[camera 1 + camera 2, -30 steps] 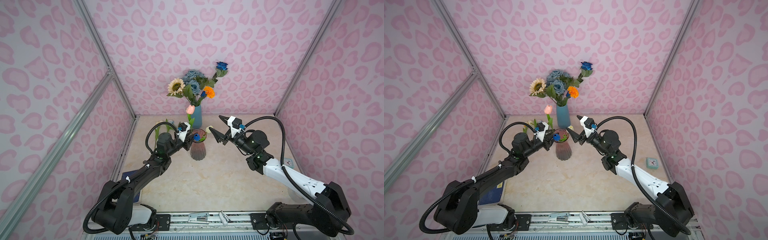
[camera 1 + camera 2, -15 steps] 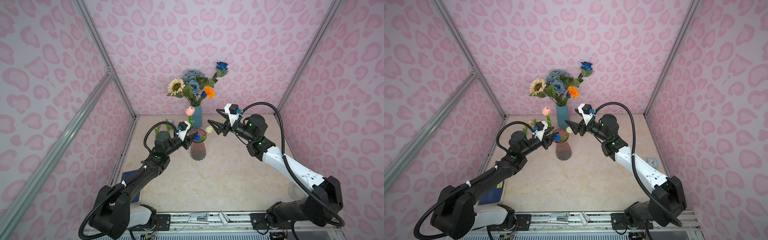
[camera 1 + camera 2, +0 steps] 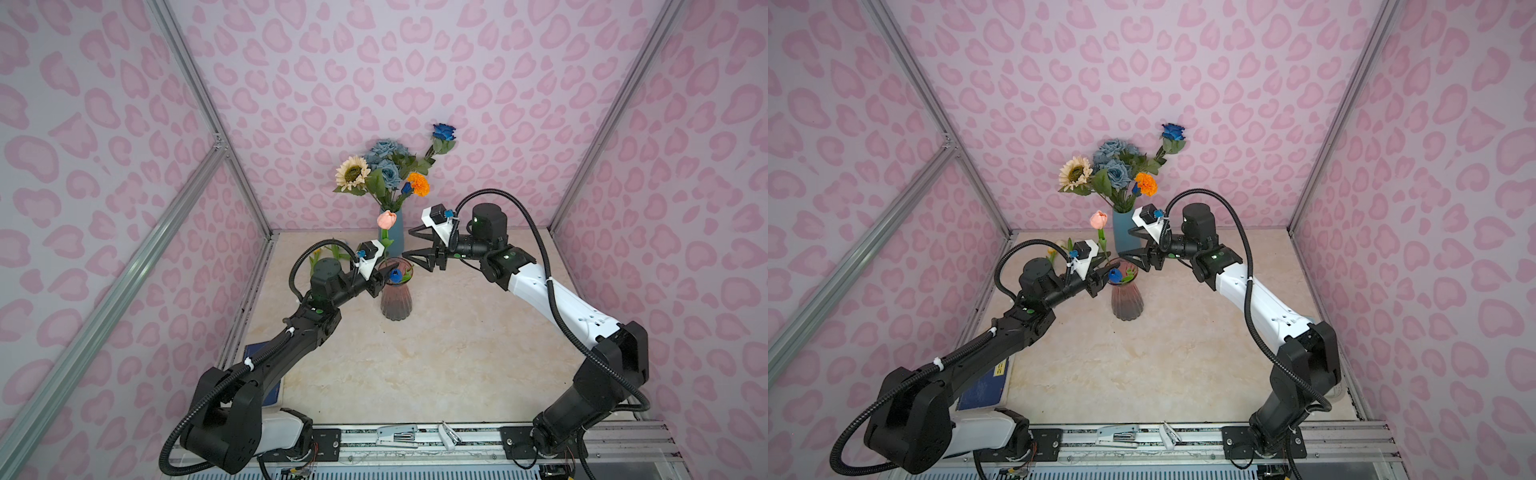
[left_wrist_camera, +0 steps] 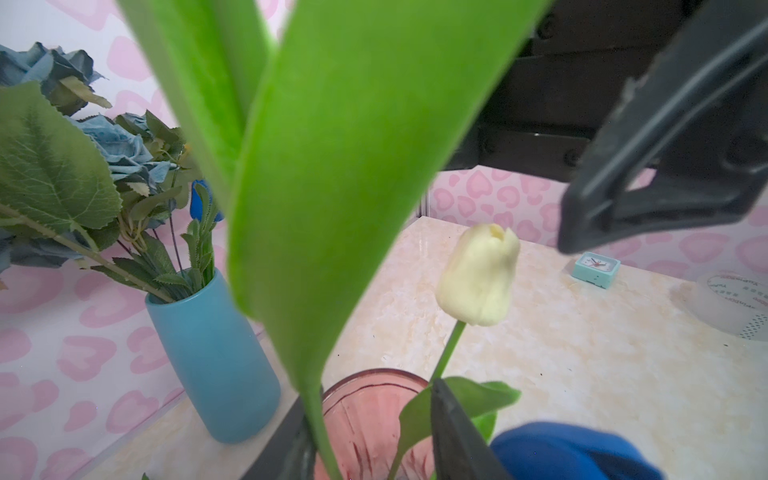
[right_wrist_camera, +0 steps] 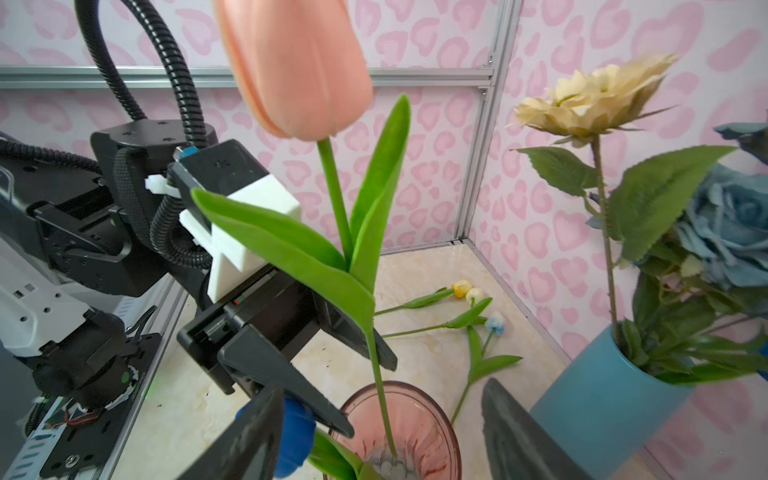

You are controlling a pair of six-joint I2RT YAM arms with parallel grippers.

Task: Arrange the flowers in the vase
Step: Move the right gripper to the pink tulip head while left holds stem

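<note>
**Top views.** In both top views the pink glass vase (image 3: 395, 299) stands on the table (image 3: 436, 365), in front of the blue vase (image 3: 397, 237). The blue vase holds the bouquet (image 3: 384, 166) of sunflower, blue roses and marigold. The pink tulip (image 3: 387, 219) stands upright with its stem in the pink glass vase. The blue tulip (image 3: 396, 274) sits low at the rim. The left claw (image 3: 384, 276) is at the rim on the vase's left side. The right claw (image 3: 409, 243) hangs above and to the right of the rim, jaws spread wide, grasping nothing. Loose tulips (image 3: 1059, 245) lie on the table behind the left arm.

**Left wrist view.** The pink tulip's leaves fill the centre. Its stem runs into the vase just beside one finger (image 4: 286, 440). The other finger (image 4: 457, 436) stands clear of the stem, so the left claw is released. The cream tulip (image 4: 480, 276) rises from the same vase. A small clock (image 4: 596, 269) sits farther off on the table.

**Right wrist view.** The stem passes between the left claw's parted fingers into the vase mouth (image 5: 399, 399). The right claw's fingers (image 5: 249, 440) frame the vase, well apart. The loose tulips (image 5: 475, 294) lie flat near the wall.
</note>
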